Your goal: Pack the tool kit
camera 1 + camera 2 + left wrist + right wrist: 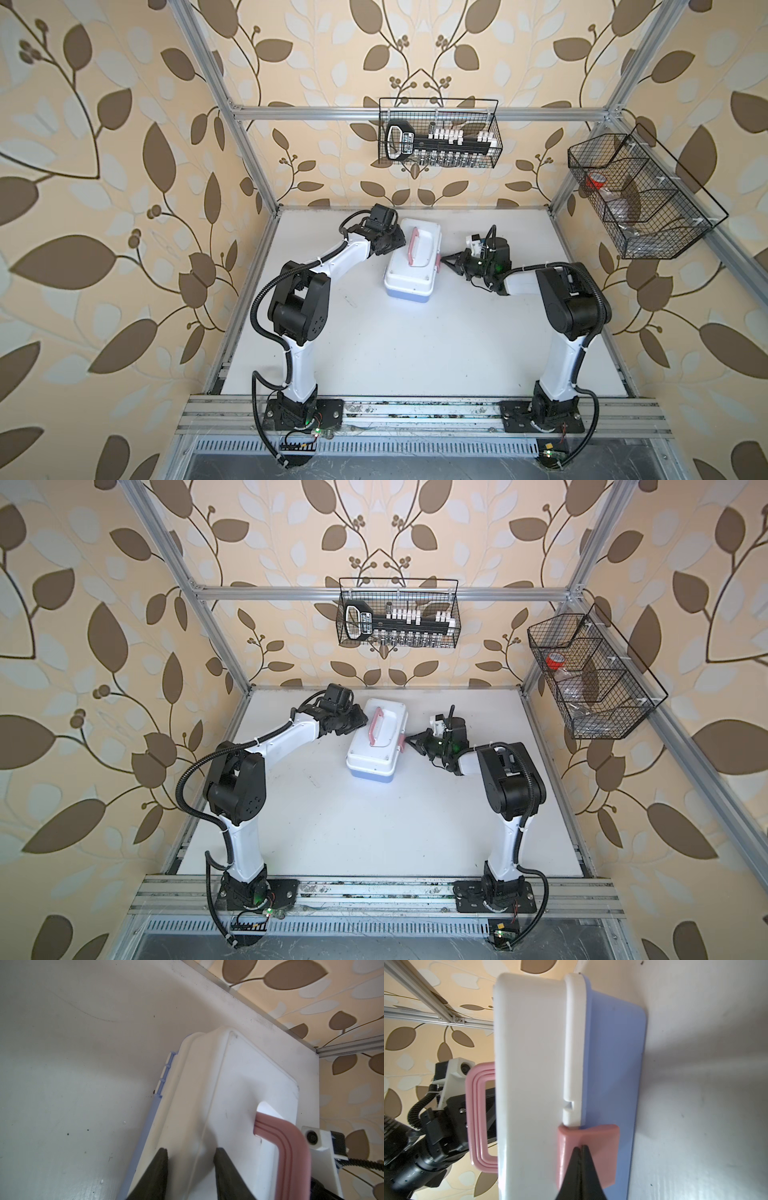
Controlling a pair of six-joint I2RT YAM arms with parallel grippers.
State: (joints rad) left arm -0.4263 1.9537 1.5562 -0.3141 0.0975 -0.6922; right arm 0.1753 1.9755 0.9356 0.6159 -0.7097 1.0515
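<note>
top views: high over near edge, facing down and far, whole white tabletop [415, 353]
wrist views: close, left and right of white-lidded blue plastic case [239, 1084]

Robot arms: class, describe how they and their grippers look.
Left arm and right arm: white links, black joint housings, black ribbed cable conduit held by white ties. Left gripper and right gripper: black tapered fingers, with white camera mounts behind.

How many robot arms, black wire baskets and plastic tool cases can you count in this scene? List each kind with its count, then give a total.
Robot arms: 2
Wire baskets: 2
Tool kit case: 1
Total: 5
</note>
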